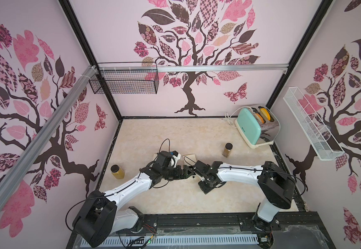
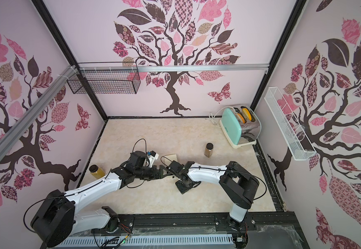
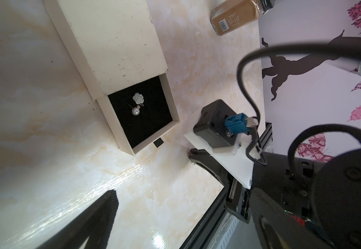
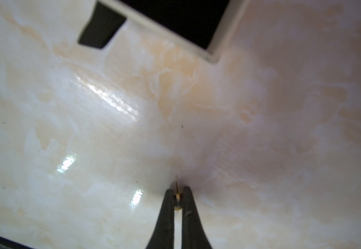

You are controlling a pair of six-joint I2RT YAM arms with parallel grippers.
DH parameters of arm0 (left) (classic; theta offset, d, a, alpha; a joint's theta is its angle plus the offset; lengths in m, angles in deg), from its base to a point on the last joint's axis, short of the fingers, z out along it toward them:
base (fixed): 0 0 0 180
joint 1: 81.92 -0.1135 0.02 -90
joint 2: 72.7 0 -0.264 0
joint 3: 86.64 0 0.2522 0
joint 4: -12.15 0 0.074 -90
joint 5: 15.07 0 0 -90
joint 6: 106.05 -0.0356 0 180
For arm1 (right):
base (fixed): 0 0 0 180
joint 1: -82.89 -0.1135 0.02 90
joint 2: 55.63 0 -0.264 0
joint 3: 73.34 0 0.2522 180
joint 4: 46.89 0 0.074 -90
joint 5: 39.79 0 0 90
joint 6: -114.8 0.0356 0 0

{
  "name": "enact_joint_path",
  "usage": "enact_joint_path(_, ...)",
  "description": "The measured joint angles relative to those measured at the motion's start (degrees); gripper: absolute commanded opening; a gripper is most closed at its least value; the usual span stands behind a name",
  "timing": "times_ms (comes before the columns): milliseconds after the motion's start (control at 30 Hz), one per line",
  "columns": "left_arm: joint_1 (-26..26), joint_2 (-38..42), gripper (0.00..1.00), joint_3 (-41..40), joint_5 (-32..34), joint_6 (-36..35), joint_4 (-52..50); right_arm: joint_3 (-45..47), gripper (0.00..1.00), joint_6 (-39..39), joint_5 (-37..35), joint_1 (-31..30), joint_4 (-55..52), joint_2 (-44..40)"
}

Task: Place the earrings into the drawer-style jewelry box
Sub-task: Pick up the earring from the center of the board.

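Note:
The cream jewelry box (image 3: pixel 110 38) lies on the marble table with its black-lined drawer (image 3: pixel 176 117) pulled out. Two earrings lie in the drawer: a silvery flower (image 3: pixel 138 98) and a pearl (image 3: pixel 135 111). My right gripper (image 4: pixel 178 190) is at the table surface just off the drawer's corner (image 4: pixel 217 50), shut on a tiny golden earring (image 4: pixel 178 195) whose pin sticks out past the tips. In the left wrist view the right gripper (image 3: pixel 193 154) stands near the drawer's black pull tab (image 3: pixel 158 143). My left gripper (image 3: pixel 180 194) hovers open and empty; both of its fingers (image 3: pixel 105 213) show. In both top views the arms cover most of the box (image 1: pixel 190 157).
A brown-filled jar (image 1: pixel 227 149) stands back right of the box, and another jar (image 1: pixel 117 171) stands at the left. A mint toaster (image 1: pixel 248 129) fills the back right corner. Wire baskets (image 1: pixel 125 80) hang on the walls. The two wrists nearly meet mid-table.

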Motion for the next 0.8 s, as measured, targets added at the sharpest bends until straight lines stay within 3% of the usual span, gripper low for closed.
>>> enact_joint_path(367, -0.3, -1.9, 0.96, 0.1, -1.2, 1.6, 1.0, 7.0, 0.00, -1.2, 3.3, 1.3, 9.4, -11.9)
enact_joint_path(800, -0.3, -6.5, 0.86, 0.2, -12.2, 4.9, 8.4, 23.3, 0.00, -6.3, 6.7, 2.3, 35.5, -27.0)
